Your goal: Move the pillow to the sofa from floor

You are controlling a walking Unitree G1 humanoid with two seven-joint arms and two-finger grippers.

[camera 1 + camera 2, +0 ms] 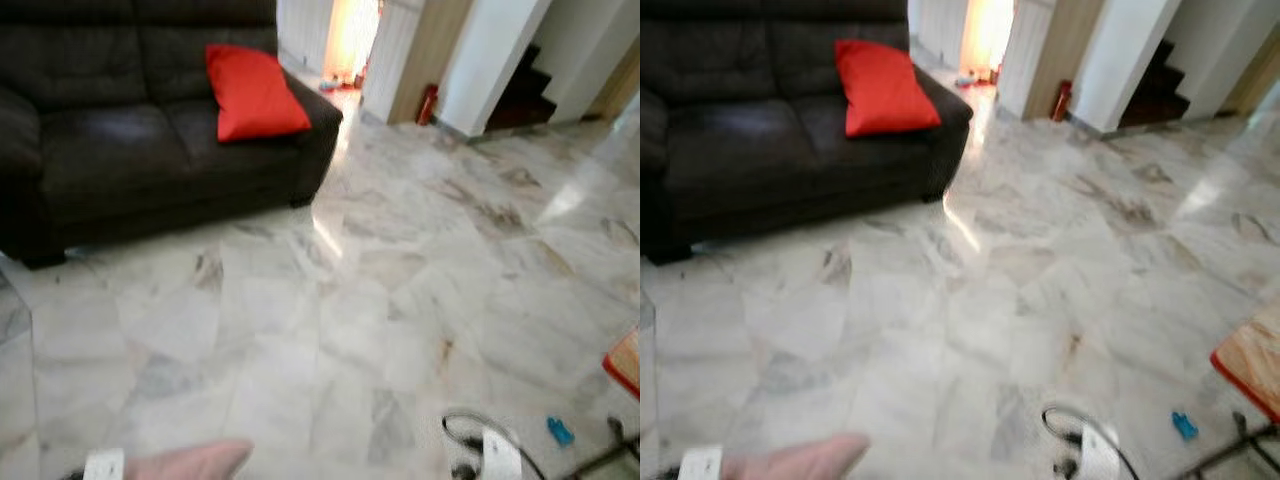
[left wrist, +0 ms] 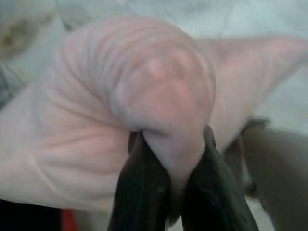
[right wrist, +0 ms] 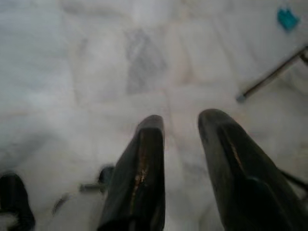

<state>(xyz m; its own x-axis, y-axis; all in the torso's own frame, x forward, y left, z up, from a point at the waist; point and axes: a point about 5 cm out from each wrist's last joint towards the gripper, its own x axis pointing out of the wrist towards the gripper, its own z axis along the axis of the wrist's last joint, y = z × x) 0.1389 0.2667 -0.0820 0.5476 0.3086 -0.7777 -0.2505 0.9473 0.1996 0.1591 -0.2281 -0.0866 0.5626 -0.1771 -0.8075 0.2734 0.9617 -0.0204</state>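
Pillow (image 2: 120, 96) pinched at a bunched fold in left end effector (image 2: 178, 192) — soft, light, droops. Right end effector (image 3: 180, 130) empty, fingers apart over floor (image 1: 350, 330). Sofa (image 1: 120, 150) well ahead.

We see a pale marble floor (image 1: 400, 290) with grey and brown veining, glossy enough to carry a bright streak of reflected light near the sofa's corner; a dark sofa (image 1: 110, 150) stands on it at the far left edge of the floor, its feet on the tiles; a red cushion (image 1: 252, 92) lies on the sofa's seat, leaning against the right armrest; a small blue object (image 1: 560, 431) lies on the floor near the right edge, close by a thin dark rod (image 3: 272, 74) resting on the tiles; a red-edged item (image 1: 1248, 365) sits at the right edge; we cannot tell what it is; white pillars rise from the far edge of the floor.
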